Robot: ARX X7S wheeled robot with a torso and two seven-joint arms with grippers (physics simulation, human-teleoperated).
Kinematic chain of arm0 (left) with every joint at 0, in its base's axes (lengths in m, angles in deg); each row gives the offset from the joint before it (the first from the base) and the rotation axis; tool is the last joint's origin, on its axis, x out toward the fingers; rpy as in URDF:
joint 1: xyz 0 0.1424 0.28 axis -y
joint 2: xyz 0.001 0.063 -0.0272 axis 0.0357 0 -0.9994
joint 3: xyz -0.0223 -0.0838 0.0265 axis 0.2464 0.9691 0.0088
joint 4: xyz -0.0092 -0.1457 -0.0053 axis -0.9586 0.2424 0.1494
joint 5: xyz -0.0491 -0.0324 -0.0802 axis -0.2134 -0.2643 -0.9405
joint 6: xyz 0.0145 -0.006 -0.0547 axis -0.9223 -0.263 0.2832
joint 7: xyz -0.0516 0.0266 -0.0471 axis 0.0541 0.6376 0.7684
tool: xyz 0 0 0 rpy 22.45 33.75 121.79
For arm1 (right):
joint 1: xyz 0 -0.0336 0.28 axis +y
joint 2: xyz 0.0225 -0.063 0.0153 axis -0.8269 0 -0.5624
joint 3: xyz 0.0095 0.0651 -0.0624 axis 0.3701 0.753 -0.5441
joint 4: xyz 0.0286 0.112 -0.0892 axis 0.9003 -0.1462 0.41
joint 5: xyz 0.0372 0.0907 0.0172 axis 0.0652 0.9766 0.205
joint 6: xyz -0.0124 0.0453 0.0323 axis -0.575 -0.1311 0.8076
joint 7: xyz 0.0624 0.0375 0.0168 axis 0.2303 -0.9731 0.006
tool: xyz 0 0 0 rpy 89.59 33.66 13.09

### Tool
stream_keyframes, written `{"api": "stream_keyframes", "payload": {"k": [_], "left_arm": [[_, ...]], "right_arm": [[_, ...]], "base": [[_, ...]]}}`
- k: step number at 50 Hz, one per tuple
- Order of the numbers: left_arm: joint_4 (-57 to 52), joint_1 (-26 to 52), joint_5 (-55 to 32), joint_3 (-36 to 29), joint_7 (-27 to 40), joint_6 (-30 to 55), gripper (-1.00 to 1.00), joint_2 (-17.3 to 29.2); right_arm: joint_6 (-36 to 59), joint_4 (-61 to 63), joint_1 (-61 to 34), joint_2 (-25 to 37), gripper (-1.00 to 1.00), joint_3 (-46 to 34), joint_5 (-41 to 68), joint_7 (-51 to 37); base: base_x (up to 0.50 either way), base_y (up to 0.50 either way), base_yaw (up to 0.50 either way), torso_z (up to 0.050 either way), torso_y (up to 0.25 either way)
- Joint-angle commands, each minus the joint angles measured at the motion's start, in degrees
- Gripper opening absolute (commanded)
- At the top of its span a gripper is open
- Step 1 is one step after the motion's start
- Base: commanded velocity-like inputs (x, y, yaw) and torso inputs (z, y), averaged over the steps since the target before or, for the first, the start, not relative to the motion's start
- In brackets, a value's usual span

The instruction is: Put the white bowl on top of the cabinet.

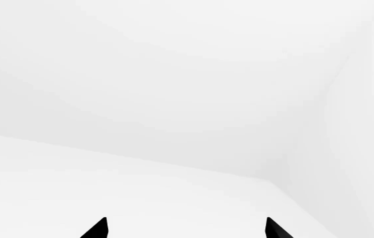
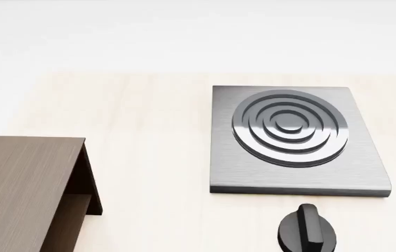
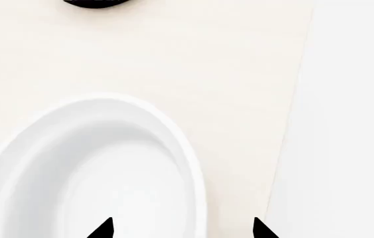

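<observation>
The white bowl (image 3: 101, 173) shows only in the right wrist view, a glossy deep bowl standing on the pale wooden table. My right gripper (image 3: 182, 229) is open just above it. One tip hangs over the bowl's inside, the other over the table outside, so the rim lies between them with no contact seen. The cabinet (image 2: 26, 184), dark brown with a flat top, stands at the lower left of the head view. My left gripper (image 1: 187, 228) is open with nothing between its tips, facing only white surfaces. Neither gripper appears in the head view.
A grey square stove plate (image 2: 299, 176) with concentric rings lies on the table right of the cabinet. A black knob (image 2: 308, 235) sits in front of it, and a dark round edge (image 3: 94, 3) shows beyond the bowl. The table edge (image 3: 293, 124) runs beside the bowl.
</observation>
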Motion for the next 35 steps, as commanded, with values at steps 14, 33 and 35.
{"api": "stream_keyframes", "payload": {"k": [14,33,35], "left_arm": [[0.20,0.11,0.02,-0.45,0.41,-0.12,1.00,0.41],[0.12,-0.03,0.22,-0.74,0.75,-0.33,1.00,0.52],[0.14,-0.01,0.24,-0.77,0.79,-0.33,1.00,0.57]], "right_arm": [[1.50,-4.72,-2.96,-0.04,1.00,-5.93,3.19,3.16],[-0.34,-7.68,0.05,-1.95,1.00,-4.11,3.60,6.39],[-0.50,-7.77,0.24,-2.08,1.00,-3.98,3.38,6.69]], "base": [[0.00,0.00,0.00,0.000,0.000],[0.00,0.00,0.00,0.000,0.000],[0.00,0.00,0.00,0.000,0.000]]}}
